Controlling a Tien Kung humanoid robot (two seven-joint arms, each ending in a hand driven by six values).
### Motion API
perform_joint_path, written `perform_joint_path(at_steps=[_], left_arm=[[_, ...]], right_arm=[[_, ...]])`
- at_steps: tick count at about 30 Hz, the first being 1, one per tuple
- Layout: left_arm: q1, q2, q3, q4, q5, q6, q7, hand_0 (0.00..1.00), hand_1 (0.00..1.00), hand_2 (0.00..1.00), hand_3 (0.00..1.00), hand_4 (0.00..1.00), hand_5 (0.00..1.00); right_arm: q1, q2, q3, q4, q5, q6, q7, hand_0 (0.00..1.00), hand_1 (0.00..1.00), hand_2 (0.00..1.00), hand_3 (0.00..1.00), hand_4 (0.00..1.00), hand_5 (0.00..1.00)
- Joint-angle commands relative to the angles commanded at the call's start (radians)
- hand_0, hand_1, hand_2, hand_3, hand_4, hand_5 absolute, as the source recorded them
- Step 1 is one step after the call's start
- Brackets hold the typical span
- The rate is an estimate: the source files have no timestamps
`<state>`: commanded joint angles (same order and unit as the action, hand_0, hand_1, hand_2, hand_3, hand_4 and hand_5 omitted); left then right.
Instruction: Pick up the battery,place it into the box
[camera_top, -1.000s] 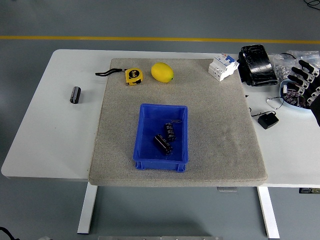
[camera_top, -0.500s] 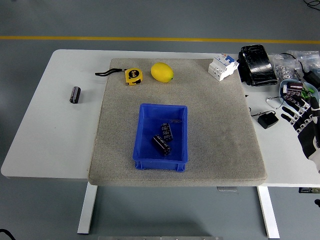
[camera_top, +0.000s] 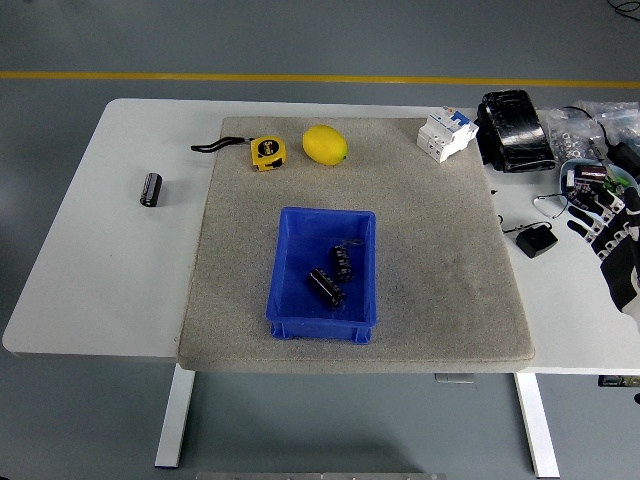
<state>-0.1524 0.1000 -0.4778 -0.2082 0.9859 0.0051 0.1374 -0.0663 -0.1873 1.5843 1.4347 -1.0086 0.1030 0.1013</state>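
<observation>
One battery (camera_top: 150, 188) lies on its own on the bare white bench (camera_top: 90, 260), out at about nine o'clock from the grey mat (camera_top: 440, 280), well apart from everything else. Two more dark cylinders of the same kind (camera_top: 330, 278) already lie inside the blue box (camera_top: 290, 262), which sits on the mat toward its near edge, at about six o'clock. So I count three batteries in all, one box, one mat.

The only robot hand in sight is the right hand (camera_top: 612, 235), raised at the three o'clock edge of the bench, fingers (camera_top: 590, 212) spread and relaxed, holding nothing. The left arm is nowhere to be seen.

To my eye the step now is reaching for the lone battery. It lies far across from that right hand, so I'd judge the left arm better placed. The cylinder will roll if nudged; better to come down from above and close the fingers across its round body, then carry it over the box's left wall and release it low, clear of the two inside.

Along the far edge, at twelve o'clock, sit one yellow tape measure (camera_top: 266, 152) and one lemon (camera_top: 324, 144); toward two o'clock, one white circuit breaker (camera_top: 446, 133), one black bundle (camera_top: 514, 130) and one small black adapter (camera_top: 536, 241).
</observation>
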Motion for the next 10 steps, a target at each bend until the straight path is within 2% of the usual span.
perform_joint_path(at_steps=[10], left_arm=[[-0.004,-0.004,-0.017,-0.007,0.015,-0.024,0.020,0.825,0.815,0.886,0.632,0.668,0.552]], right_arm=[[-0.003,-0.002,-0.001,0.000,-0.003,-0.002,0.002,0.906,0.851,0.881,0.898,0.998,0.998]])
